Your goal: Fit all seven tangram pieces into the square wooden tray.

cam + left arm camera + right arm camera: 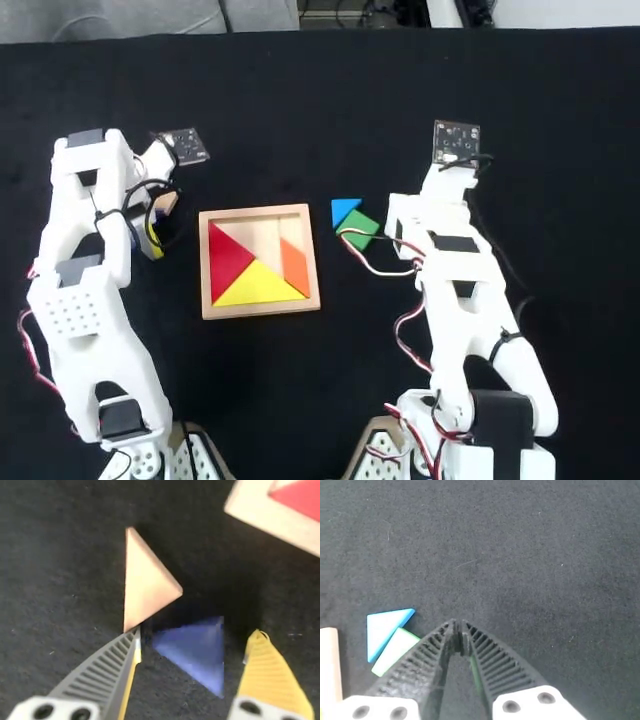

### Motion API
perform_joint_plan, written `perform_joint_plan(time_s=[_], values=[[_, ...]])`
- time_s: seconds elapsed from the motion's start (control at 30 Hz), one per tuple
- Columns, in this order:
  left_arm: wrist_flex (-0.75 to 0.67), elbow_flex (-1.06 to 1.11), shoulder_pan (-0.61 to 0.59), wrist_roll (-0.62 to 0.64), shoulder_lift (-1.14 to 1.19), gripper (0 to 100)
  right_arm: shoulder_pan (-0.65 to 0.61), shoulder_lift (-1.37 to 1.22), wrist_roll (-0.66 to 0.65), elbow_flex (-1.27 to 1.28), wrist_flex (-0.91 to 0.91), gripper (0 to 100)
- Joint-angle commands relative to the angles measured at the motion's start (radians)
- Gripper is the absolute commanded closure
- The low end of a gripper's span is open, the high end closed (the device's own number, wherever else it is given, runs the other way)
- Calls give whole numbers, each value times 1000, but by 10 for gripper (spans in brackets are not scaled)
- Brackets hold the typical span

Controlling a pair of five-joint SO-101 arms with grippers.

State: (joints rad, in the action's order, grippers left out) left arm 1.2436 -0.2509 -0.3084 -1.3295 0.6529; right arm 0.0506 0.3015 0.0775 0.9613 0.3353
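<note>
black cloth (300, 100) covers the table, with the left arm (85, 300) and right arm (465, 300) on either side of the square wooden tray (258, 210), so each can work the loose pieces on its own side. the tray is about half full: red triangle (228, 255) and yellow triangle (258, 288) (the two big ones) meet edge to edge, and the orange parallelogram (294, 262) sits against the wall nearest the right arm. bare wood is left along the wall farthest from the arm bases. that makes three in, four out. the left gripper (196, 635) is spread wide with nothing gripped. the dark blue triangle (195, 652) lies between its grey finger (105, 672) and yellow finger (267, 672), and i can't see either one touching it. that straddle looks like setup for a pinch across the piece. the tan triangle (145, 585) lies just beside the blue one, one corner almost at the grey fingertip, so closing could nudge it. the tray corner is near, so my guess is a short carry. the right gripper (457, 630) is closed, tips together, holding nothing, over the cloth next to the light blue triangle (385, 627) and the green piece (395, 650). those two touch each other just off the tray's edge. my read is that it's parked while the left side works.
</note>
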Motion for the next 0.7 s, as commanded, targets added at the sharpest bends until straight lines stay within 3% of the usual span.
perform_joint_plan(time_s=[0.0, 0.23, 0.47, 0.67], values=[[5, -67, 4, -9, 38, 682, -15, 44, 0, -13, -20, 986], [133, -173, 13, -14, 48, 683, -17, 44, 0, -12, -23, 986], [144, -166, 35, -52, 49, 684, -17, 44, 0, -13, -21, 986], [141, -145, 62, -55, 49, 789, -17, 44, 0, -13, -21, 986]])
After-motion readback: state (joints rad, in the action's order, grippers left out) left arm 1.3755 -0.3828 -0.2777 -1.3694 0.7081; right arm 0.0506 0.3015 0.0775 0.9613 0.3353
